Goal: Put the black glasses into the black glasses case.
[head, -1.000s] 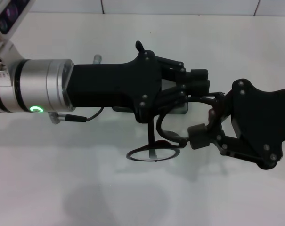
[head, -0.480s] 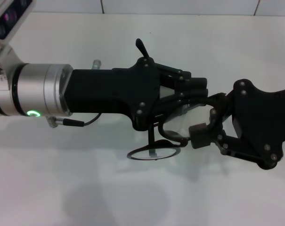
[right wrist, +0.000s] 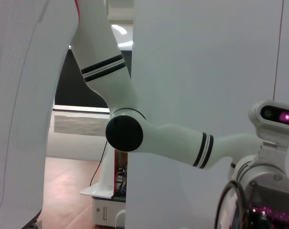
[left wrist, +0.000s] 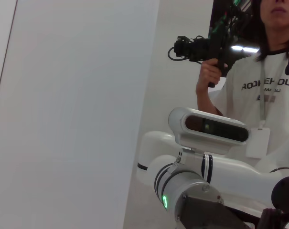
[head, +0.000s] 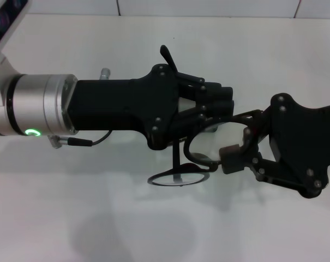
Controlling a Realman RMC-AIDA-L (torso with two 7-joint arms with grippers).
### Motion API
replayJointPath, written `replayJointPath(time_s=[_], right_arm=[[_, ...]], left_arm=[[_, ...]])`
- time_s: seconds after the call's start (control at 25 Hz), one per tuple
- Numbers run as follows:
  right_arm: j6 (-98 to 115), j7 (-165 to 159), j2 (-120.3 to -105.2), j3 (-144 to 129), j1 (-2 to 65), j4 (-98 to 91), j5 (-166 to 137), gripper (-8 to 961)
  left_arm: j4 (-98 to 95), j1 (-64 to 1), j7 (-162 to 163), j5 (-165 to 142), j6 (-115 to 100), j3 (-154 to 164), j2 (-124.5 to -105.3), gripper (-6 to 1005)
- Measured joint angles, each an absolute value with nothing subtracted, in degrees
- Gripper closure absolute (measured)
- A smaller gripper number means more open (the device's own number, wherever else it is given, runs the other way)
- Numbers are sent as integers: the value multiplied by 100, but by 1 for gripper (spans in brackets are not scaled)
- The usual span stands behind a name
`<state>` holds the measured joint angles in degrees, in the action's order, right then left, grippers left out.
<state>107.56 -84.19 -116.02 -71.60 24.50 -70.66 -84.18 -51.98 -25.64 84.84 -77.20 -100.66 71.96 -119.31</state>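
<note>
The black glasses point(head: 193, 159) hang above the white table at the middle of the head view. One round lens point(head: 178, 178) lies low and flat, the other point(head: 208, 143) stands up as a loop, and a thin temple arm point(head: 165, 54) pokes out behind the left hand. My right gripper point(head: 238, 146) reaches in from the right and is shut on the frame. My left gripper point(head: 222, 99) comes in from the left and is closed on the frame. The black glasses case is hidden under the left gripper. A dark lens rim point(right wrist: 226, 206) shows in the right wrist view.
White table point(head: 99, 218) stretches all round, with a tiled wall edge point(head: 208, 15) at the back. In the left wrist view, a person point(left wrist: 259, 81) with a camera stands behind the camera on my right wrist.
My left gripper has drawn back a little to the left and turned slightly, uncovering more of the upright lens. The right gripper and the glasses have barely moved.
</note>
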Motion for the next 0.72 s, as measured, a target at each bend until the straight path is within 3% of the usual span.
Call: replayJointPath(time_s=[0.72], right_arm=[[10784,-8358,-11592,-7120,2381,-7075,-8391,926]], left_arm=[[-5209,-2554,8481,-7760,-10257,7198,-11850,842]])
